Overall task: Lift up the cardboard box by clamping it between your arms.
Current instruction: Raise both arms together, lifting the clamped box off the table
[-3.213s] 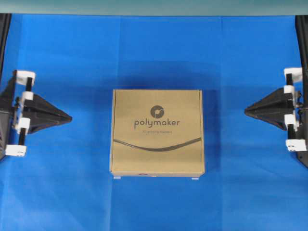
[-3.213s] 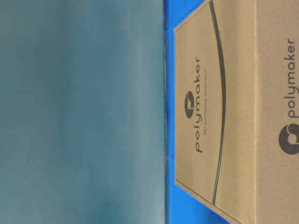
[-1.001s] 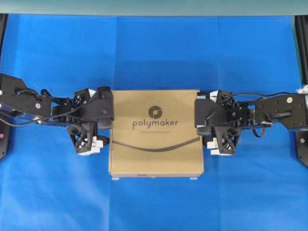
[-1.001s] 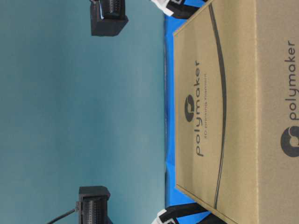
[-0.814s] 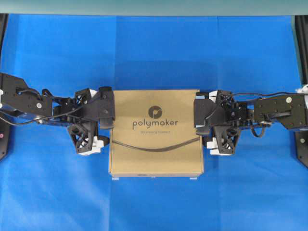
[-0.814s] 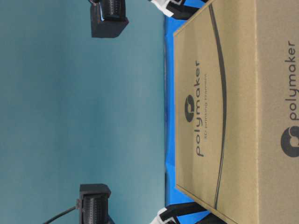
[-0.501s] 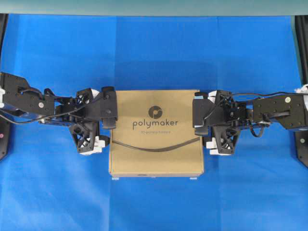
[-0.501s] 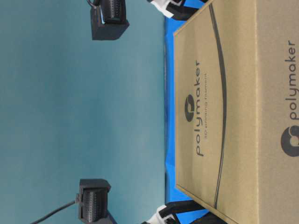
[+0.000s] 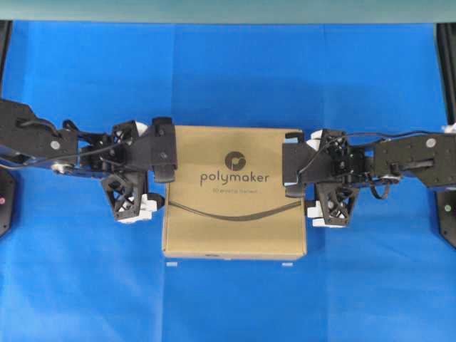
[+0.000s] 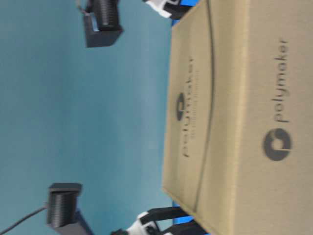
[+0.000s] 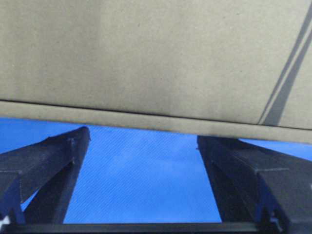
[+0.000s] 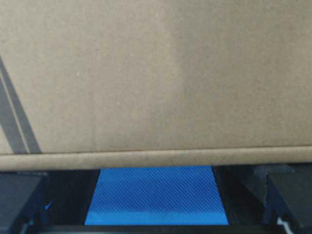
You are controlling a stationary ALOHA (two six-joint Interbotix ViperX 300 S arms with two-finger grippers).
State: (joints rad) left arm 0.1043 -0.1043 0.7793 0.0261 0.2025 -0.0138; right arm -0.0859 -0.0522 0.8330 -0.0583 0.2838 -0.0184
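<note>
The tan cardboard box with dark "polymaker" print hangs just above the blue cloth, clamped between my two arms. My left gripper is open, its fingertips butting against the box's left side. My right gripper is open too and presses on the right side. In the left wrist view the box fills the top, with the left gripper spread wide below its edge and only cloth between the fingers. The right wrist view shows the same: box above the right gripper. The table-level view, turned sideways, shows the box blurred.
Blue cloth covers the table around the box. Two small white marks lie on the cloth just in front of the box. A teal wall stands behind. Dark arm bases sit at the far left and right edges.
Both arms have pushed in against the box's sides and risen. The box has come up off the cloth, looming larger overhead, while the white marks stay put.
</note>
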